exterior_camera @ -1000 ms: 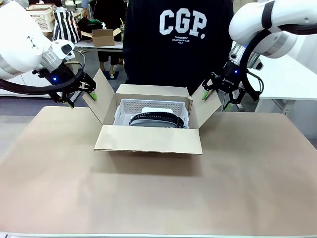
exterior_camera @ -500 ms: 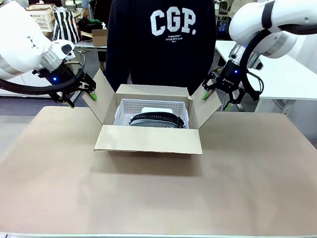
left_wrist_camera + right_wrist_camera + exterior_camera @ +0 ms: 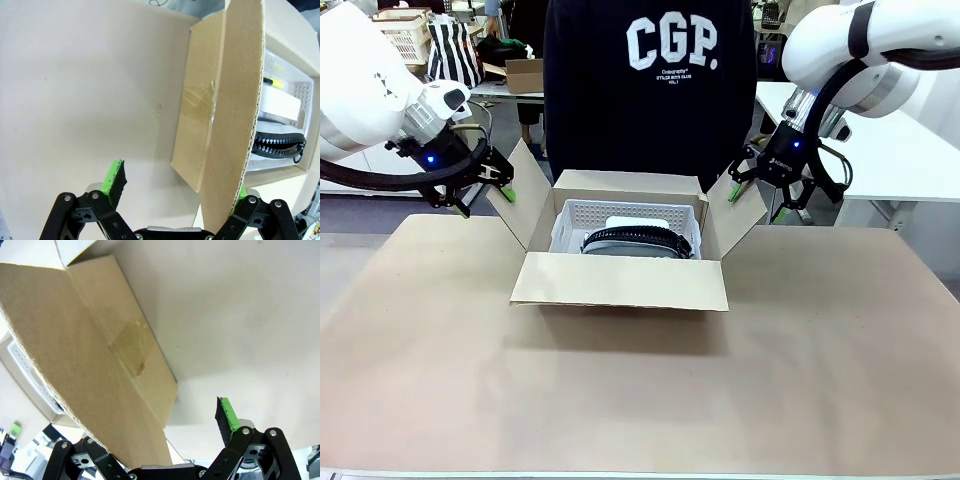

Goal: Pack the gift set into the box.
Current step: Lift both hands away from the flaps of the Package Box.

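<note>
While open, left claw (image 3: pixel 486 200) astride box (image 3: pixel 620 282) flap.

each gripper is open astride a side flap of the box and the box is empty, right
Not empty: the front view shows the box holding a white basket with the gift set in it. The rest is right: the left gripper and the right gripper are each open astride one of its side flaps.

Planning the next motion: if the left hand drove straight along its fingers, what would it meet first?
Probably the raised side flap of the box, standing between the open fingers of the left hand; the table lies beyond, depth unclear.
</note>
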### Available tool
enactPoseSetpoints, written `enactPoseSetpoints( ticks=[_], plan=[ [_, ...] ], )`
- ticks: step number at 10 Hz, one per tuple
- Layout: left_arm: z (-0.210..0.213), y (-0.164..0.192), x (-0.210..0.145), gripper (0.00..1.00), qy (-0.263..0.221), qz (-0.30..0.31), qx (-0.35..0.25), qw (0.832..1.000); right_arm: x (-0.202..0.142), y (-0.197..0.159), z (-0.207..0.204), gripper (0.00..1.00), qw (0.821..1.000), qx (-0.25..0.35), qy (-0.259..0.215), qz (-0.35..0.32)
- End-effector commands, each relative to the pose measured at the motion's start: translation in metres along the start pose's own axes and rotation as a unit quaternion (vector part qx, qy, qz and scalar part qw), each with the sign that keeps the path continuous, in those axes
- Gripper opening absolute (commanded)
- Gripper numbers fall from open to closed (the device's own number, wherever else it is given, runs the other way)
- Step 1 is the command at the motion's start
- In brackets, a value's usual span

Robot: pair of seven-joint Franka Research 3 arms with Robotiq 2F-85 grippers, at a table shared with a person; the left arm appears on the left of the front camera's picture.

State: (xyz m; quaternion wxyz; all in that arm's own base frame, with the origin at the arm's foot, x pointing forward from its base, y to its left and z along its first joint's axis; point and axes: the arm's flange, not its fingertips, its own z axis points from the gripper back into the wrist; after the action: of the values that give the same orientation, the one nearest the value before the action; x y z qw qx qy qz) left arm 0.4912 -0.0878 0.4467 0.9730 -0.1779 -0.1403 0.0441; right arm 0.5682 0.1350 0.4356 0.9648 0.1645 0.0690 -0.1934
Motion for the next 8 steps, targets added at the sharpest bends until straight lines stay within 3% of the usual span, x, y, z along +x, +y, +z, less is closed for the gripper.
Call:
enactPoseSetpoints(
  ticks=[1, 2, 3, 4, 5, 6, 7, 8],
  plan=[
    [0.001, 0.0, 0.0, 1.0, -0.005, 0.0, 0.0, 1.0, 0.0, 0.0, 0.0, 1.0, 1.0, 0.0, 0.0, 0.0],
    [0.0, 0.0, 0.0, 1.0, 0.0, 0.0, 0.0, 1.0, -0.005, -0.003, 0.004, 1.0, 0.999, 0.031, 0.026, 0.026],
    [0.007, 0.001, -0.002, 1.0, 0.018, -0.009, -0.054, 0.998, -0.01, -0.009, 0.015, 1.0, 0.992, 0.102, 0.05, 0.062],
    [0.018, 0.004, -0.004, 1.0, 0.037, -0.012, -0.141, 0.989, -0.018, -0.018, 0.027, 1.0, 0.972, 0.188, 0.076, 0.117],
    [0.03, 0.011, -0.004, 1.0, 0.063, -0.019, -0.251, 0.966, -0.024, -0.029, 0.037, 1.0, 0.94, 0.277, 0.089, 0.178],
    [0.04, 0.022, -0.004, 1.0, 0.101, -0.02, -0.357, 0.929, -0.029, -0.039, 0.043, 1.0, 0.9, 0.34, 0.103, 0.251],
    [0.051, 0.035, -0.002, 1.0, 0.129, 0.009, -0.423, 0.897, -0.035, -0.048, 0.049, 1.0, 0.885, 0.364, 0.093, 0.274],
    [0.064, 0.049, -0.004, 1.0, 0.134, 0.016, -0.466, 0.874, -0.048, -0.059, 0.057, 1.0, 0.852, 0.395, 0.098, 0.33]
  ],
)
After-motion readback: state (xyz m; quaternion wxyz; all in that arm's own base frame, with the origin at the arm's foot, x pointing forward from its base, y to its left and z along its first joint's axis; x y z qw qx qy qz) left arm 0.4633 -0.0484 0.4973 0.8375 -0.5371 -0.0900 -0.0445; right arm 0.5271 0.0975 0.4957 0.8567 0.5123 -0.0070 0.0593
